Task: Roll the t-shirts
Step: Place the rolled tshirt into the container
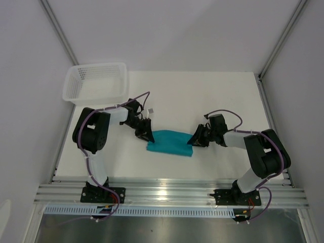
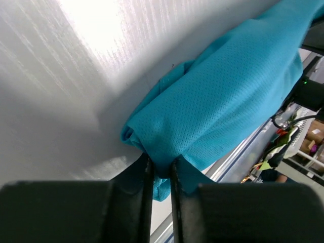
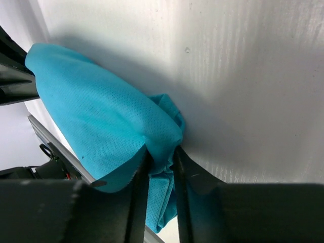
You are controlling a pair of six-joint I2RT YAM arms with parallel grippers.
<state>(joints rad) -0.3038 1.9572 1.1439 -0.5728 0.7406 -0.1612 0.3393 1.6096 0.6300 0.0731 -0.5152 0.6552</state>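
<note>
White tabletop (image 1: pixel 202 101): teal soft-cloth t-shirt (image 1: pixel 170 143), bunched lengthwise, lies centre, nearer near edge. Left gripper (image 1: pixel 147 136) & right gripper (image 1: pixel 194 140) are pinched narrow on opposite ends. Ends should be rolled evenly w/ light tension.

A plain teal t-shirt (image 1: pixel 170 143), its weave dotted with fine pinholes, lies on a white table (image 1: pixel 212 96). At the t-shirt's left side is a black left end effector (image 1: pixel 146 135), at its right a black right end effector (image 1: pixel 196 139). The arms (image 1: pixel 93 131) are black and white, with purple cables (image 1: pixel 226 112). Beyond the t-shirt, leftward, is a white mesh basket (image 1: pixel 96 83). Nearer than the t-shirt runs a silver rail (image 1: pixel 172 195).
</note>
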